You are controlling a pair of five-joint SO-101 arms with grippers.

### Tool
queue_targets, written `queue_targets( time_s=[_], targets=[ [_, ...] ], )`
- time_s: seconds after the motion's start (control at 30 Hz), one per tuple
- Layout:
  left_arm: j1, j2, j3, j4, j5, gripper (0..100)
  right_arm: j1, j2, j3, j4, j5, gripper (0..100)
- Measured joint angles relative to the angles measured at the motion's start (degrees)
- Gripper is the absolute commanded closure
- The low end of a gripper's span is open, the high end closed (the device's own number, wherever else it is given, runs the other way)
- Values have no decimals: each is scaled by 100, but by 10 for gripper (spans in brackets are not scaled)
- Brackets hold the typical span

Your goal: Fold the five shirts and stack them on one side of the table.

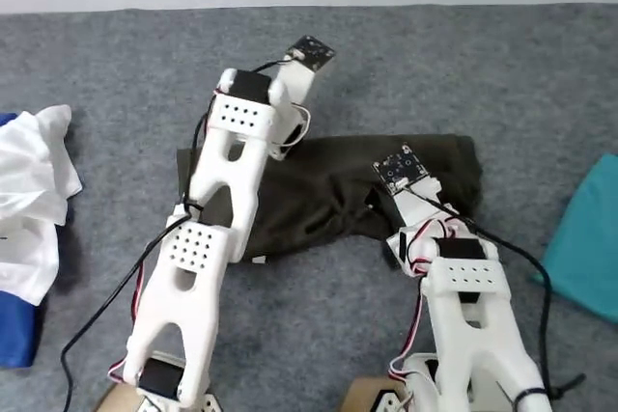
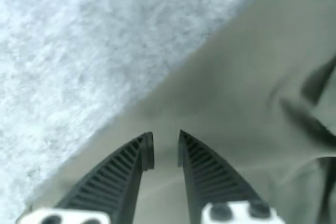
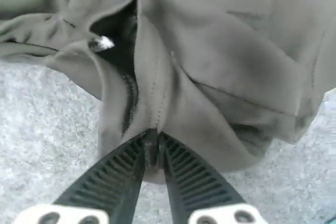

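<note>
A dark olive shirt [image 1: 328, 190] lies crumpled in the middle of the grey table. My left gripper [image 2: 165, 148] sits over the shirt [image 2: 252, 93] just inside its far edge, near the grey surface. It is open by a narrow gap, with flat cloth showing between the fingertips and nothing pinched. My right gripper [image 3: 151, 150] is shut on a raised fold of the shirt [image 3: 210, 51] at its near edge, beside a dark opening with a stitched seam. In the high view the left arm [image 1: 237, 161] crosses the shirt's left part and the right arm [image 1: 463, 277] comes in from the near side.
A white shirt [image 1: 34, 190] lies bunched at the table's left edge, on top of a blue one [image 1: 14, 335]. A teal shirt [image 1: 589, 248] lies at the right edge. Bare grey table [image 1: 435, 65] stretches behind the olive shirt.
</note>
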Motion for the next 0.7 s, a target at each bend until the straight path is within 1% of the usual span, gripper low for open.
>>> queue_targets(
  time_s=[0.2, 0.47, 0.57, 0.7],
  targets=[
    [-88, -132, 9, 0, -18, 909, 149, 0, -932, 141, 0, 987],
    [-475, -791, 9, 0, -18, 907, 149, 0, -1257, 721, -53, 987],
    [-703, -862, 9, 0, -18, 908, 149, 70, -1626, 730, -193, 987],
    [-905, -862, 9, 0, -18, 909, 149, 422, -1996, 369, -246, 987]
  ],
)
